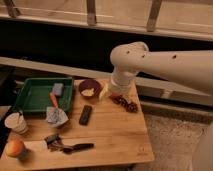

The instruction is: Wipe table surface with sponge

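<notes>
End effector [124, 102], dark and reddish below the white wrist, high over the far right part of the tabletop [115, 135]; its fingers stand spread and carry nothing. Just to its left as the camera sees it, a dark red bowl [90, 89] with something pale inside; nearer the camera than the bowl, a flat black bar [86, 114]. Farther left, well apart from the end effector, a green tray [31, 96] holding the sponge [58, 89], a small blue-grey block at the tray's far right corner. A pale grey cloth wad [56, 116] lies at the tray's near edge. Farthest from the end effector, along the near left side: a cup [16, 122], an orange fruit [15, 148] and a dark-handled tool [75, 147]. Step in hand, as judged: the reach for the sponge, not yet picked up; no wiping is under way. The next move calls for travel leftward past the bowl, a descent into the tray, and a close on the sponge alone, clear of the tray wall.
</notes>
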